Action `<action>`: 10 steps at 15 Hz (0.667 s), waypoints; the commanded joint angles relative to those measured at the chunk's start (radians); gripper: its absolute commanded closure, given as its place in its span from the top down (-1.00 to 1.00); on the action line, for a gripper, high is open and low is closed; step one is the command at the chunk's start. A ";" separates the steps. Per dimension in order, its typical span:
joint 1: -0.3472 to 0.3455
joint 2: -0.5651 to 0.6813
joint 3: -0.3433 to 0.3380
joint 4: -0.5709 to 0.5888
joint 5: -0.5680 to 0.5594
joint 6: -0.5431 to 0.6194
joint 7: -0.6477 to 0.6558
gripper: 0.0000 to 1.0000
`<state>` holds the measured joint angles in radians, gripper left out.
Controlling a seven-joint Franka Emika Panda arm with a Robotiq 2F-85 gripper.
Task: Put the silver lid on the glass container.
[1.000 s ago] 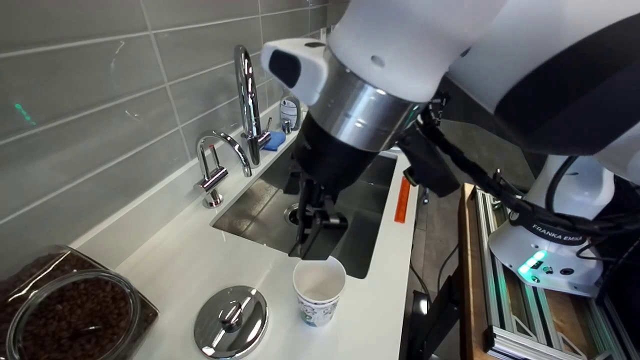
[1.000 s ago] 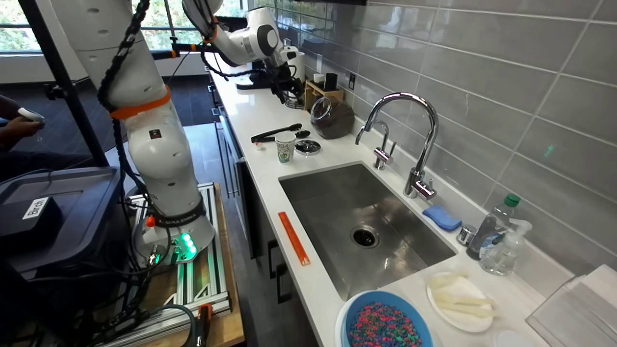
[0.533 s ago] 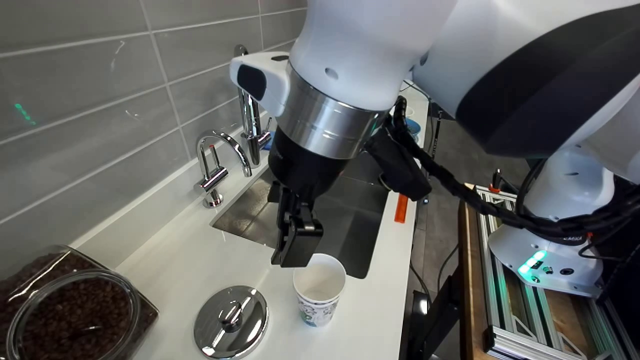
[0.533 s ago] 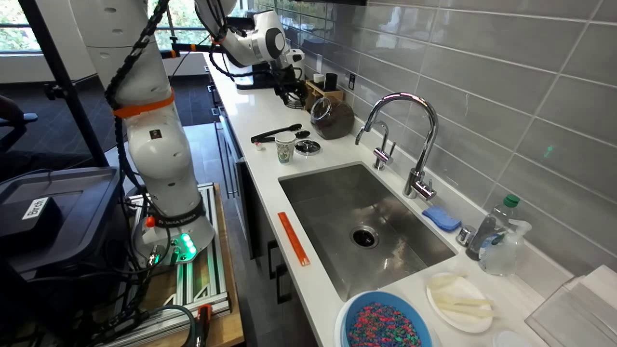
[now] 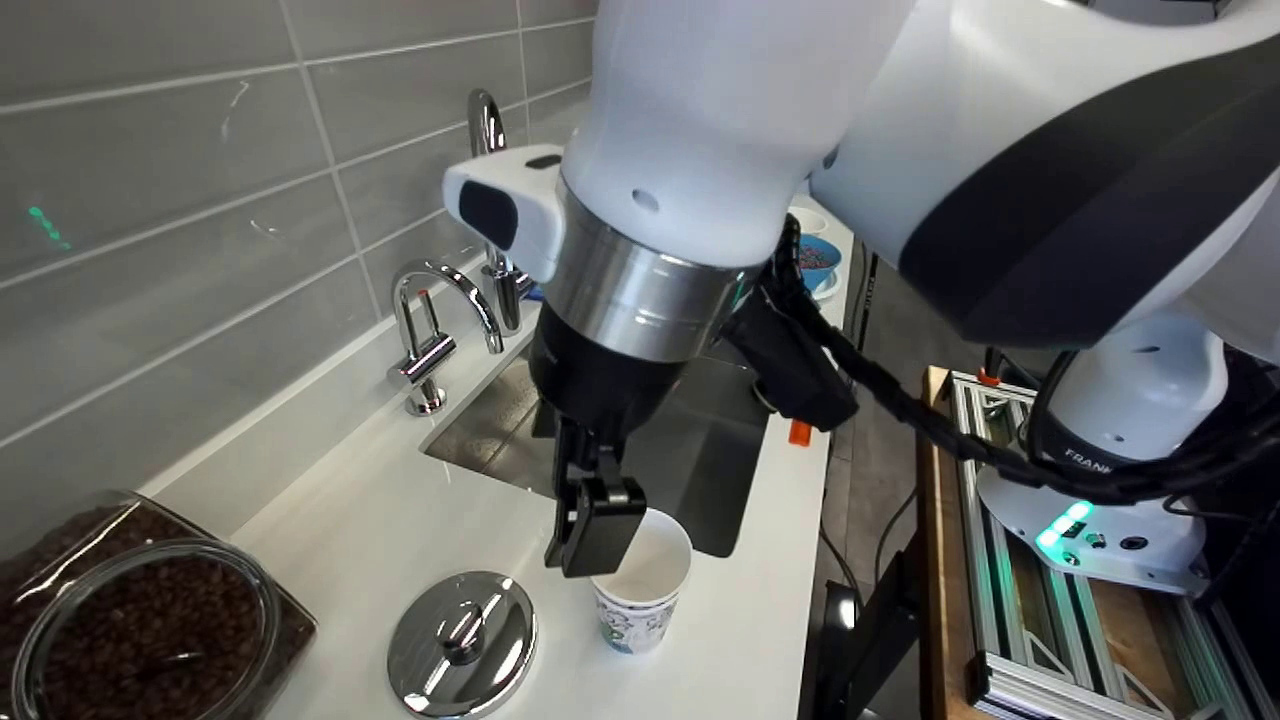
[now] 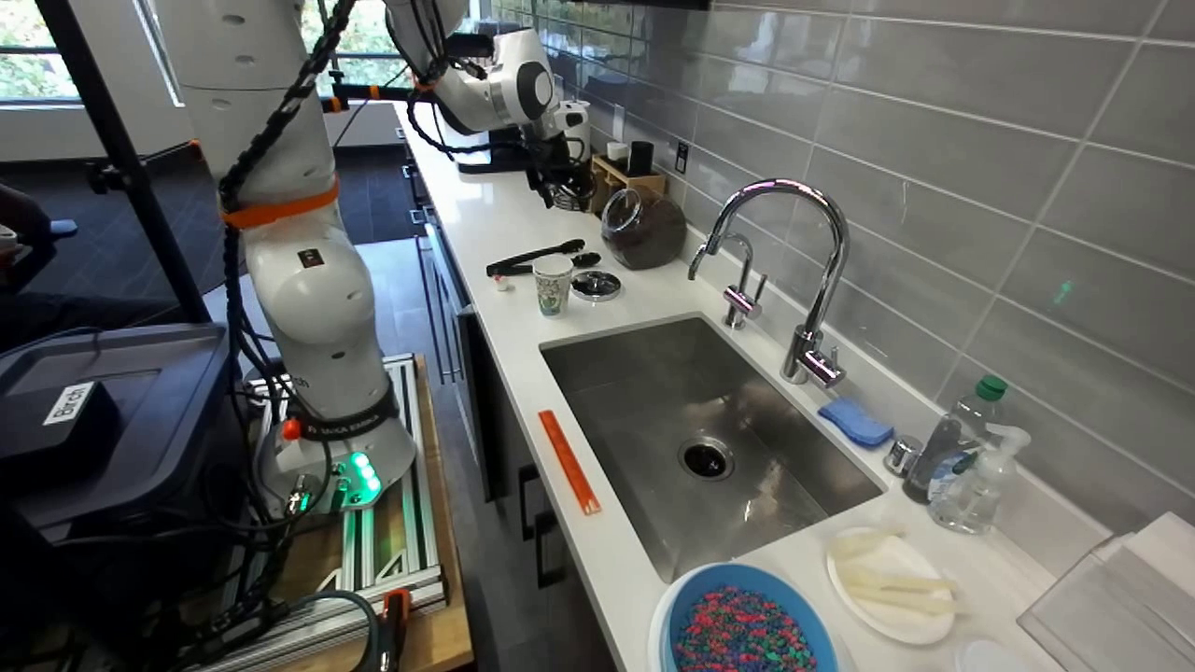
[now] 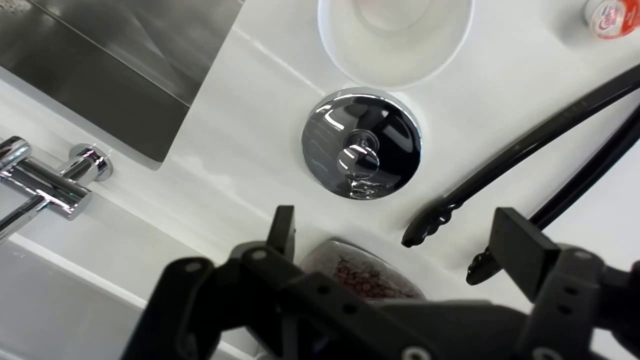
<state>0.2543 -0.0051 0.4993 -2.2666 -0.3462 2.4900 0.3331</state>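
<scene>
The silver lid (image 5: 462,645) lies flat on the white counter, knob up, and shows whole in the wrist view (image 7: 362,145) and in an exterior view (image 6: 596,286). The glass container (image 5: 268,600) holds dark brown beans, its round mouth slanted and uncovered. It also stands near the wall in an exterior view (image 6: 653,229); in the wrist view only part of it (image 7: 320,262) shows, the gripper hiding the rest. My gripper (image 5: 582,560) hangs above the counter, apart from the lid. In the wrist view its fingers (image 7: 403,235) are wide apart with nothing between them.
A white patterned paper cup (image 5: 635,600) stands beside the lid. Black tongs (image 7: 525,145) lie near the lid, with a small creamer cup (image 7: 611,19) farther off. The sink (image 6: 709,439), small faucet (image 5: 425,350) and tall faucet (image 6: 822,271) are nearby. A tiled wall (image 5: 200,200) bounds the counter.
In an exterior view my gripper has moved left from over the sink, then downward, now overlapping the paper cup's rim. The lid, container and cup have not moved.
</scene>
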 commanded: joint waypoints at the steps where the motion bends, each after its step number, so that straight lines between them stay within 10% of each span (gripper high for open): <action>1: 0.063 0.136 -0.051 0.067 -0.030 0.003 -0.013 1.00; 10: 0.187 0.379 -0.162 0.213 -0.012 -0.004 -0.081 1.00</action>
<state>0.3929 0.2942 0.3803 -2.1240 -0.3501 2.4902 0.2746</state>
